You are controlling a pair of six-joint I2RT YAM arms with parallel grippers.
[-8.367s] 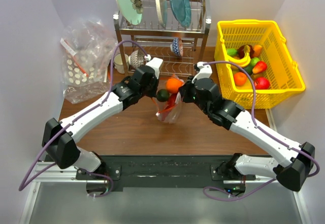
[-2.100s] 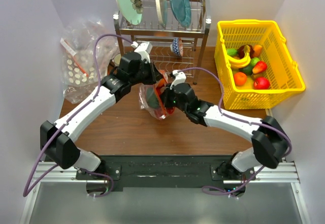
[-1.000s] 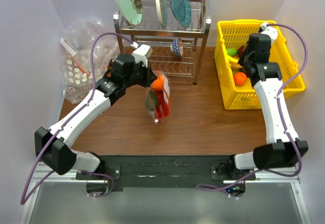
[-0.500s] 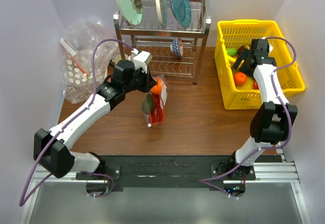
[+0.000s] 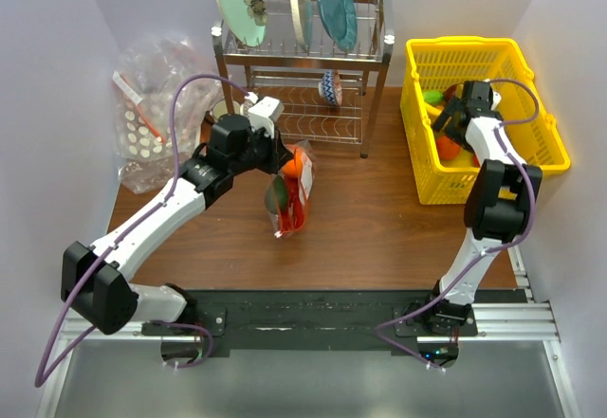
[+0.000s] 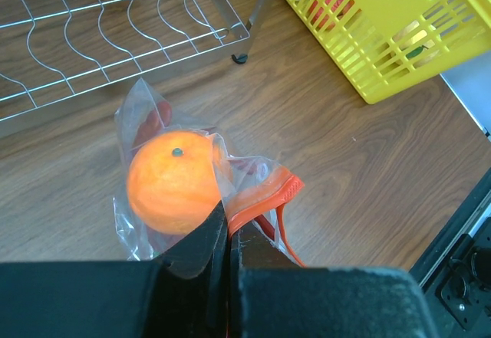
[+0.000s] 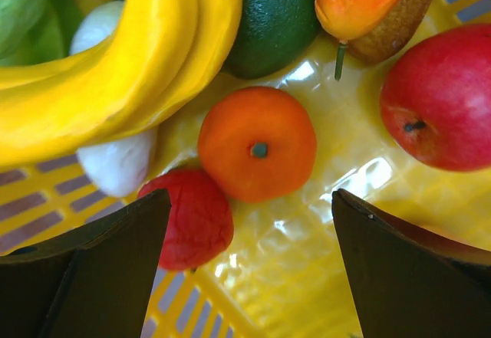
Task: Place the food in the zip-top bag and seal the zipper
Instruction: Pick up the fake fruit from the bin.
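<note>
My left gripper (image 6: 228, 227) is shut on the top edge of the zip-top bag (image 5: 289, 195), pinching its red zipper (image 6: 265, 198). The clear bag hangs below the jaws over the table's middle. Inside it I see the round orange (image 6: 170, 181) at the top, a dark green fruit (image 5: 282, 190) and red lobster parts (image 6: 157, 116). My right gripper (image 7: 252, 200) is far from the bag, down inside the yellow basket (image 5: 545, 157). It stands open over a loose orange fruit (image 7: 257, 142), touching nothing.
The basket also holds bananas (image 7: 115, 62), a red apple (image 7: 441, 100), a small red fruit (image 7: 192, 219) and a dark green fruit (image 7: 276, 16). A metal dish rack (image 5: 303, 67) stands behind the bag. A heap of clear bags (image 5: 156, 115) lies at the back left.
The right gripper has let go of the bag, swung over to the yellow basket, lowered into it and opened. The left gripper keeps its hold; the bag has shifted slightly.
</note>
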